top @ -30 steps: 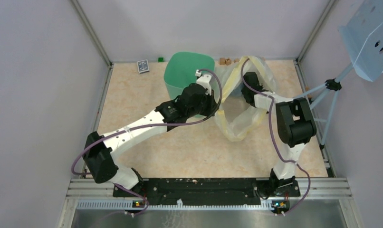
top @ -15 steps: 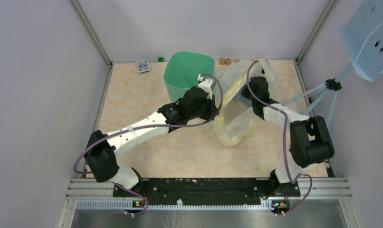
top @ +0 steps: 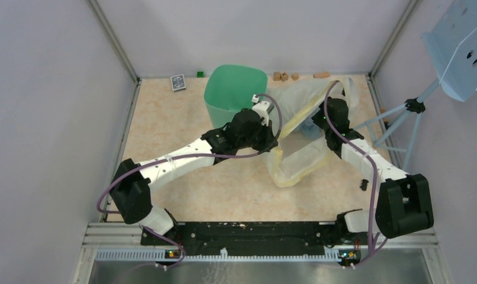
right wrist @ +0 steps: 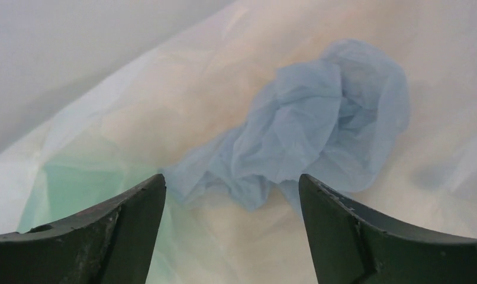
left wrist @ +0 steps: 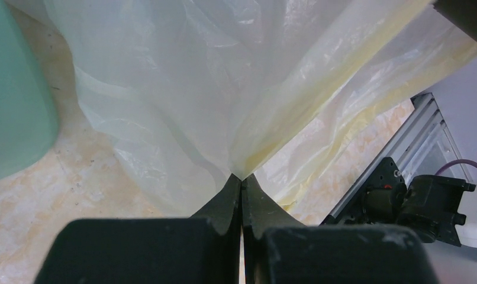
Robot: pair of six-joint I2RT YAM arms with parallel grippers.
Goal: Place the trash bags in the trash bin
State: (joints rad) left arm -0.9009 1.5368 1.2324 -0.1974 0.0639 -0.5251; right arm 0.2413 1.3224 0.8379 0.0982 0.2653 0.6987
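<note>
Retrieval step, by my judgement: left gripper is pinching the cream-yellow bag edge with fingers together, right gripper is hovering spread before the crumpled pale blue bag inside it, so next is likely calling for closing, lifting, carrying to the bin.

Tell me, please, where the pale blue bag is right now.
In the top view the crumpled pale blue bag lies right of the green bin, amid the cream-yellow bag, just ahead of the right gripper, fingers open.
</note>
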